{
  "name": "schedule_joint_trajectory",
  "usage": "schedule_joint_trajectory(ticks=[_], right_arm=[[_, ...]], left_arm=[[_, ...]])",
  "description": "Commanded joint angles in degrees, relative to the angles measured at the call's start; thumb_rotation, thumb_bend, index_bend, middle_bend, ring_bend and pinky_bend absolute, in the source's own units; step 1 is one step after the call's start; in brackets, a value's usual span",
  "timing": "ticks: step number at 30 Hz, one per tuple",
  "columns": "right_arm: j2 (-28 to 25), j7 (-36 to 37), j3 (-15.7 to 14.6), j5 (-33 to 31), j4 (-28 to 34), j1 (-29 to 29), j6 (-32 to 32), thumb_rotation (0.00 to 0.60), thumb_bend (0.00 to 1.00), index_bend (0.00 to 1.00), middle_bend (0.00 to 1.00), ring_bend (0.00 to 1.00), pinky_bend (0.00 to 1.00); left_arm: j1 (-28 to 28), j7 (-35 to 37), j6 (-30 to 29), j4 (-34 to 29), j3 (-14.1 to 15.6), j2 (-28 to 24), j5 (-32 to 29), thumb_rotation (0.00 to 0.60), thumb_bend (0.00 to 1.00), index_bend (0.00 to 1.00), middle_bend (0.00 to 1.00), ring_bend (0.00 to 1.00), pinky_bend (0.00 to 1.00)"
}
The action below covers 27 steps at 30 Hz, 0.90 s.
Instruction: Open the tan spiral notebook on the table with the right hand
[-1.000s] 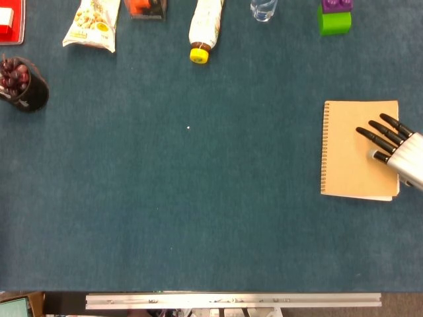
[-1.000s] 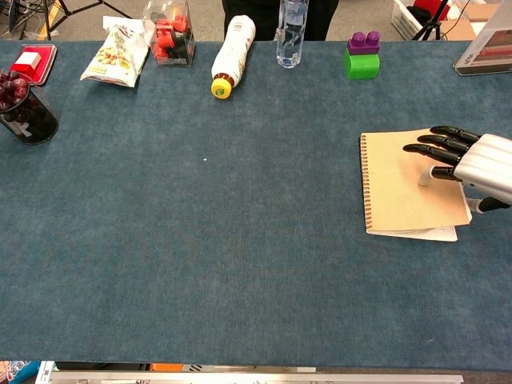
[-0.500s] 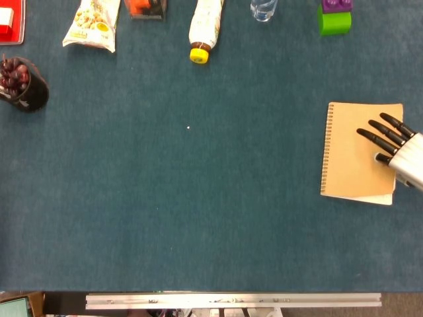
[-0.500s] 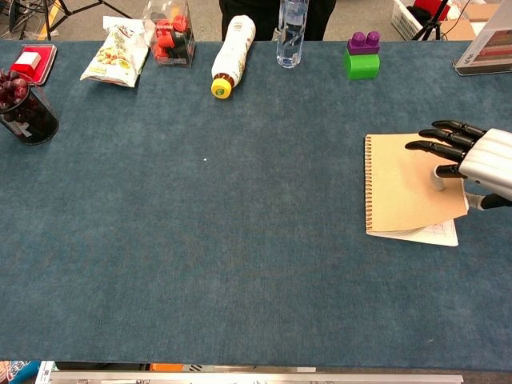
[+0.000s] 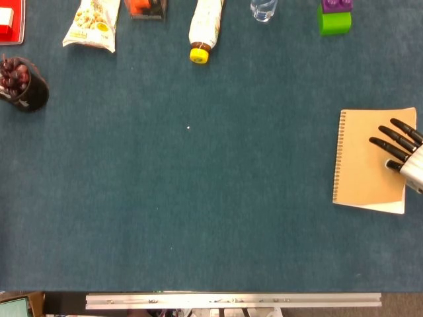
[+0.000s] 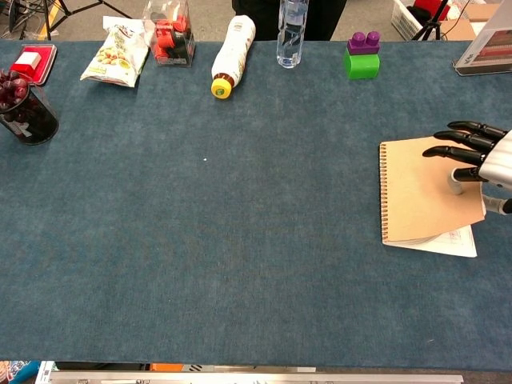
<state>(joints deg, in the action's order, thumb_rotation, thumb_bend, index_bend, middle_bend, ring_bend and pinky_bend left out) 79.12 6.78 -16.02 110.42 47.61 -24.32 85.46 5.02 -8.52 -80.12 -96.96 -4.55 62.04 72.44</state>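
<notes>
1. Blue felt covers the table [image 5: 198, 198]; along its far edge you have a snack bag [image 5: 92, 23], a bottle [image 5: 203, 28] lying on its side, a clear bottle [image 6: 292, 32], a green and purple block [image 6: 362, 54] and, at far left, a dark cup of grapes [image 5: 20, 84].

2. Your tan notebook [image 5: 367, 158] lies at the right edge of the table, spiral binding on its left side, cover up.

3. Since a second ago the notebook has slid to the right and turned slightly. It was not opened; your right hand [image 6: 480, 156] dragged it along instead.

4. That hand now lies over the right part of the cover, dark fingers [image 5: 390, 142] spread and pointing left, index fingertip pressed on the cover, thumb at its right edge. It pinches the cover's right edge.

5. In the chest view the white pages [image 6: 448, 238] stick out under the cover's near right corner, so the cover has shifted against them. That exposed edge looks like your best place to hook the cover.

6. Watch out: another pull like this could take the notebook off the table.

7. Your left hand shows in neither view.
</notes>
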Motion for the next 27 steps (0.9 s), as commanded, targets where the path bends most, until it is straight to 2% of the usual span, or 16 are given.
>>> schedule_joint_trajectory(ticks=[1,7,12,16,27], right_arm=[[-4.46,-3.95,-0.36,0.88,6.77,-1.10,-1.67,0.600,0.42,0.64,0.18,0.00,0.06],[-9.69,-8.64,-0.02,1.52,16.44,-2.72,-4.25,0.600,0.42,0.68,0.19,0.02,0.06],[-11.85,-11.25,0.89,1.64,21.07,-3.61,-5.96,0.600,0.43,0.69,0.19,0.02,0.06],[-11.45,-11.53,1.95,1.59,21.75,-4.14,-6.84,0.600,0.43,0.69,0.20,0.02,0.06],[-7.91,-10.55,3.63,1.96,18.89,-5.28,-8.96,0.600,0.42,0.69,0.20,0.02,0.06]], left_arm=[[-0.01,0.01,0.00,-0.04,0.02,-0.01,0.02,0.600,0.24,0.48,0.30,0.25,0.38],[-0.01,0.22,0.12,-0.19,0.11,-0.13,0.13,0.600,0.24,0.47,0.30,0.25,0.38],[0.02,0.70,0.44,-0.39,0.20,-0.37,0.20,0.600,0.24,0.47,0.30,0.25,0.38],[0.05,0.81,0.61,-0.48,0.23,-0.51,0.13,0.600,0.24,0.47,0.30,0.25,0.38],[-0.02,1.73,0.73,-0.67,0.22,-0.89,0.14,0.600,0.24,0.47,0.30,0.25,0.38]])
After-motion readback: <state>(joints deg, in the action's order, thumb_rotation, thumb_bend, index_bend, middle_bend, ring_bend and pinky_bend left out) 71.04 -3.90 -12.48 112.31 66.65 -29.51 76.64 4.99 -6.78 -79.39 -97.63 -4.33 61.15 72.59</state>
